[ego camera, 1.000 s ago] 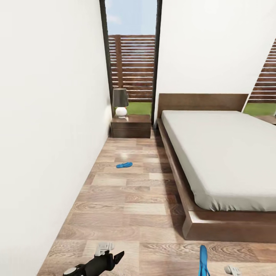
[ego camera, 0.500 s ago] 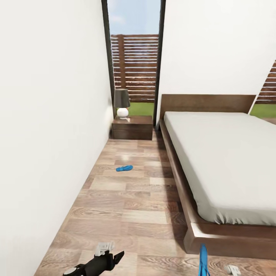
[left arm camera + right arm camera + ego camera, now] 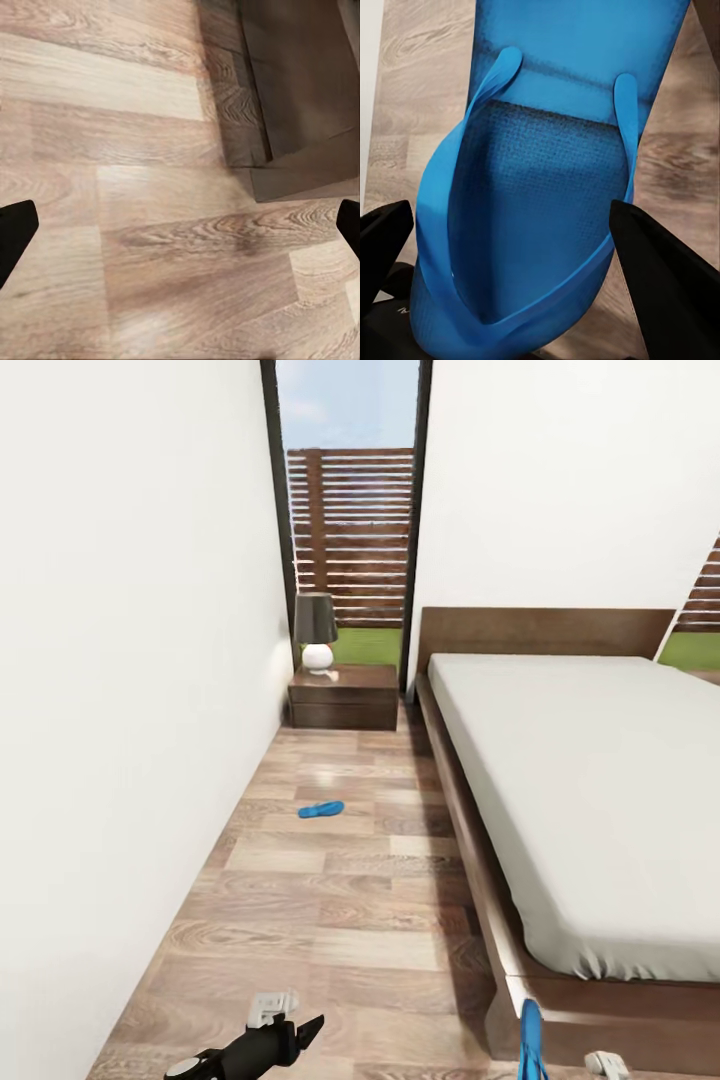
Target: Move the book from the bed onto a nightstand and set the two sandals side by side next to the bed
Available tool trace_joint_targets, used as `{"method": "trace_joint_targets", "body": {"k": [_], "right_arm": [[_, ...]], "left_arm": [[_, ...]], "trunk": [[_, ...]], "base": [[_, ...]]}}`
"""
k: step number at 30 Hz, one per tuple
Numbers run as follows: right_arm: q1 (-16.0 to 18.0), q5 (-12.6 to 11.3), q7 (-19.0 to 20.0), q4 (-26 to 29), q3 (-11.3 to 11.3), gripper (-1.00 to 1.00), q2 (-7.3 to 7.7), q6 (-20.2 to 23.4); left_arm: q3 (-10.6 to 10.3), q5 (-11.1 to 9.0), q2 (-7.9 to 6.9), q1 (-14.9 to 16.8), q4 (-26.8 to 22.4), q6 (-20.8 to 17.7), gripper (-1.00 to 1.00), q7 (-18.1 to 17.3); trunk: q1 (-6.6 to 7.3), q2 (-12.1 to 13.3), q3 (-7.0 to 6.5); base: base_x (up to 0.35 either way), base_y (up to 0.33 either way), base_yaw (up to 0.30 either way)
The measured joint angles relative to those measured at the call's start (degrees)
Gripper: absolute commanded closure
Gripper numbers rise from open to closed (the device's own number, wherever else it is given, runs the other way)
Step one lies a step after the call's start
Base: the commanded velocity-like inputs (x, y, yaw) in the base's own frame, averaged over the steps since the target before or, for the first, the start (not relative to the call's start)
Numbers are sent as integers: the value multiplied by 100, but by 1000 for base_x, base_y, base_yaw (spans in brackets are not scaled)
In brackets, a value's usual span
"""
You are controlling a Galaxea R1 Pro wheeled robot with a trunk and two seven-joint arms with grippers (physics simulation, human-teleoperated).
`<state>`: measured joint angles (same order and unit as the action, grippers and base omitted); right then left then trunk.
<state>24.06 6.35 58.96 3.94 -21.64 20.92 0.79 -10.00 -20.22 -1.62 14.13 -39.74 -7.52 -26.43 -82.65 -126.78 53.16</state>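
White wall (image 3: 120, 660): runs along the left of the corridor of wood-plank floor (image 3: 330, 900).

Left gripper (image 3: 290, 1032): low in the head view, black, empty. In the left wrist view its fingertips (image 3: 15, 232) sit at opposite edges of the picture, spread wide above bare floor, with a corner of the dark bed frame (image 3: 300, 135) beyond.

Window (image 3: 350, 510): tall, dark-framed, at the far end; slatted wooden fence and grass outside.

Nightstand (image 3: 343, 697): low, dark brown, against the far wall between the left wall and the bed; a lamp (image 3: 316, 630) with a dark shade and white round base stands on top.

Sandal on the floor (image 3: 321, 809): bright blue, lying flat on the planks, midway down the corridor (well apart from the nightstand, nearer the wall side than the bed).

Bed (image 3: 600, 800): light-grey mattress on a dark brown platform with headboard, to the right. No book can be made out on the visible mattress.

Held sandal (image 3: 547, 187): blue, upright at the bottom edge of the head view, just beside the bed's foot corner.

Right gripper (image 3: 510, 247): clamped on that sandal, black fingers either side of the sole.
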Motion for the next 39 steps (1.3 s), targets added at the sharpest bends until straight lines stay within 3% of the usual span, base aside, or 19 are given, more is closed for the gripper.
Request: {"method": "trace_joint_targets", "body": {"k": [19, 27, 39], "right_arm": [[0, 2, 0, 7, 6, 100, 0, 0], [1, 1, -2, 6, 1, 100, 0, 0], [2, 2, -2, 5, 7, 100, -1, 0]], "left_arm": [[-1, 0, 0, 0, 0, 2, -100, -2], [1, 1, 0, 0, -1, 2, -100, -8], [2, 0, -1, -2, -3, 1, -100, -8]], "trunk": [[-1, 0, 0], [-3, 0, 0], [-3, 0, 0]], "base": [[312, 0, 0], [64, 0, 33], [19, 0, 264]]}}
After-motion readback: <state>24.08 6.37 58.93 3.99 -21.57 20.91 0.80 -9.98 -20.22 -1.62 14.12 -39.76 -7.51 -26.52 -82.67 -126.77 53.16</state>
